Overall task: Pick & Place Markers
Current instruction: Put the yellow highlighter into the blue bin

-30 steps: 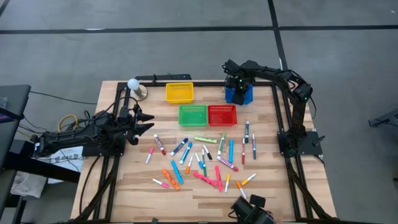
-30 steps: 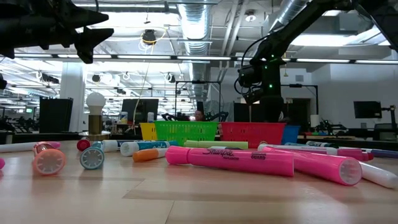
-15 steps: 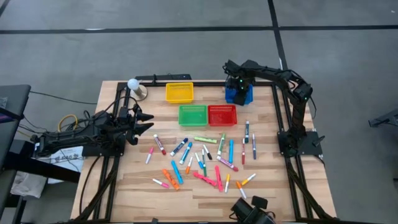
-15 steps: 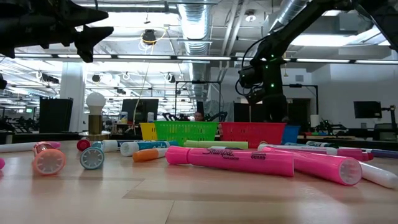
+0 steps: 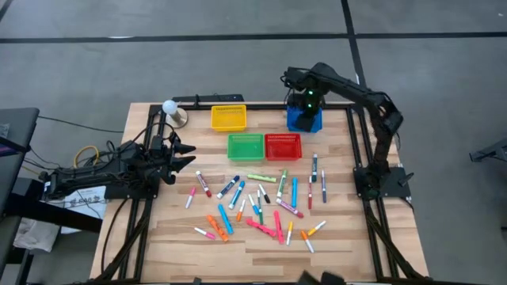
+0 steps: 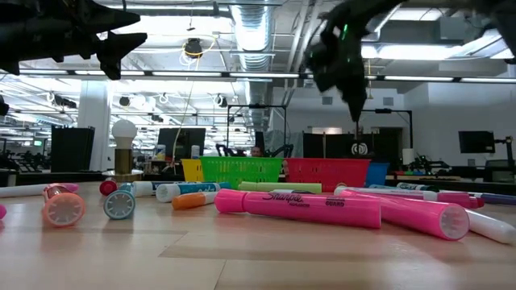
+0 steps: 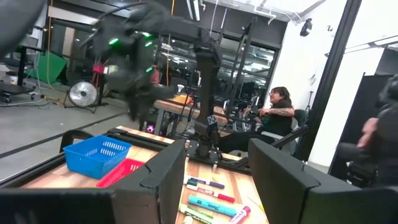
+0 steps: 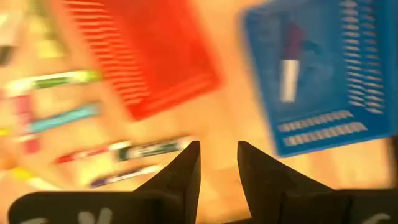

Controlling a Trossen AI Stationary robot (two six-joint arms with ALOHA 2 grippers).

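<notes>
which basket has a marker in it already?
The blue basket, far right of the four, under the right tool: one marker lies inside it. In the high view, the yellow, green and red baskets look empty.

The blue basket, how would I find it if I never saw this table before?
Look along the far edge of the wooden table, at the four mesh baskets. The blue basket sits at the right end, beside the red basket, under the right claw. It is the only blue one, and a marker lies inside it.

Right arm arched high, its pincer (image 8: pixel 217 163) empty with fingers slightly parted. Left arm extended low at the side, pincer (image 5: pixel 190 155) parted, empty.
</notes>
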